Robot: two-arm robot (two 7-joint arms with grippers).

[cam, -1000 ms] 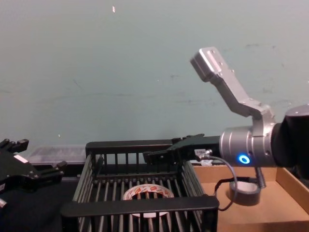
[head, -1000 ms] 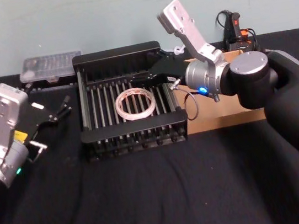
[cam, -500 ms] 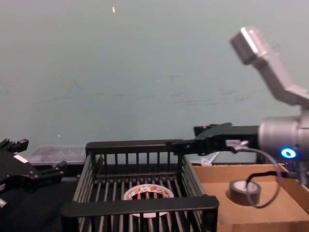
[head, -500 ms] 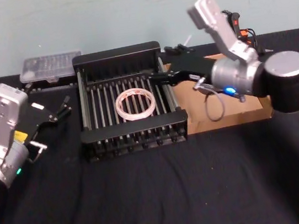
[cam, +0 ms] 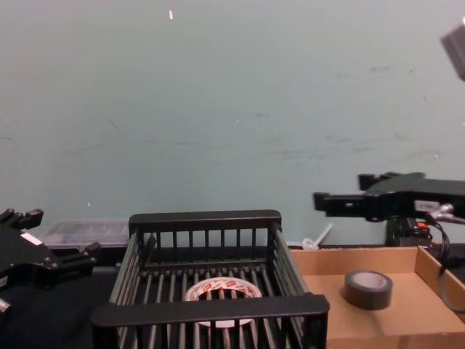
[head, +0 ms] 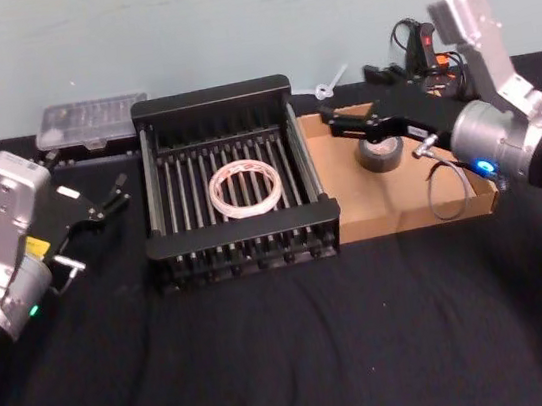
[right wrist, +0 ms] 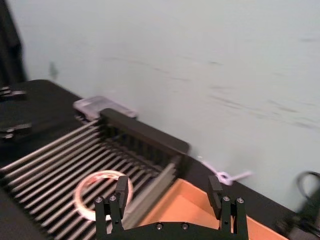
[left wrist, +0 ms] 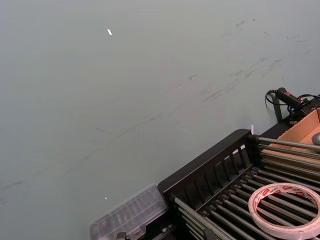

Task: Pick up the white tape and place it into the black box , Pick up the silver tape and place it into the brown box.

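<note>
The white tape [head: 218,196] lies flat on the barred bottom of the black box [head: 211,98]; it also shows as white tape [cam: 221,289] and white tape [left wrist: 260,199]. The silver tape [head: 383,154] rests inside the brown box [head: 372,204], to the right of the crate, and appears as silver tape [cam: 368,289]. My right gripper [head: 330,124] hovers open above the brown box's left part, holding nothing; its two fingers stand wide apart in the right wrist view [right wrist: 168,192]. My left gripper [head: 116,191] is parked open, left of the black box.
A clear plastic case [head: 93,119] lies behind the crate at the back left. Cables and a black-and-orange tool [head: 423,45] sit behind the brown box, beside a small white object [head: 328,84]. Black cloth covers the wide table front [head: 292,351].
My right gripper has pulled back to the right, from over the black box to above the brown box, uncovering the silver tape. The left arm and both tapes stayed put.
</note>
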